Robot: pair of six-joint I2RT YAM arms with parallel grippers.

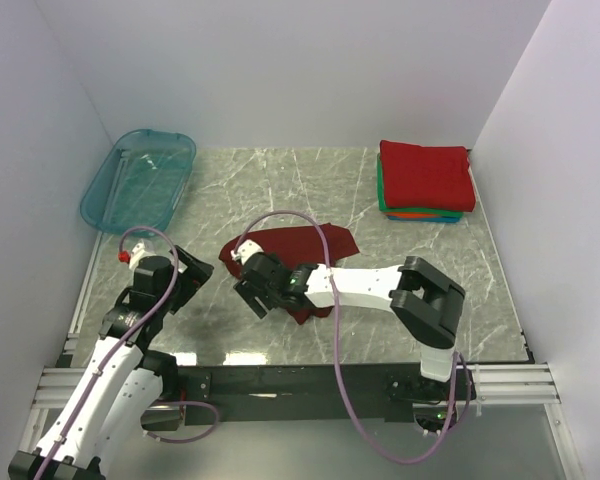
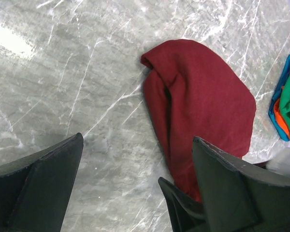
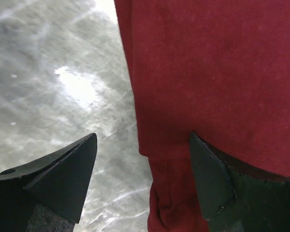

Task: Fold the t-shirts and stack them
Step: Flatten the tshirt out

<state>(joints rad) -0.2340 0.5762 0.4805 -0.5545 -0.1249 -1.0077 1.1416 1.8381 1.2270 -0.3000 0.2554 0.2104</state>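
A dark maroon t-shirt (image 1: pixel 305 245) lies crumpled in the middle of the table. My right gripper (image 1: pixel 253 297) is down at its near-left edge. In the right wrist view that gripper (image 3: pixel 143 137) is open: one finger rests over the maroon t-shirt (image 3: pixel 208 72), the other over bare table, with the cloth's hem between them. My left gripper (image 1: pixel 192 272) hovers open over bare marble just left of the shirt. The left wrist view has the left gripper (image 2: pixel 137 140) empty and the maroon t-shirt (image 2: pixel 203 101) ahead to its right. Folded t-shirts (image 1: pixel 425 180) sit stacked at the far right, a red one on top.
A translucent teal tub (image 1: pixel 140 180) stands at the far left corner. White walls close in the table (image 1: pixel 280 180) on three sides. The folded stack (image 2: pixel 287 101) shows green, orange and blue edges at the right of the left wrist view.
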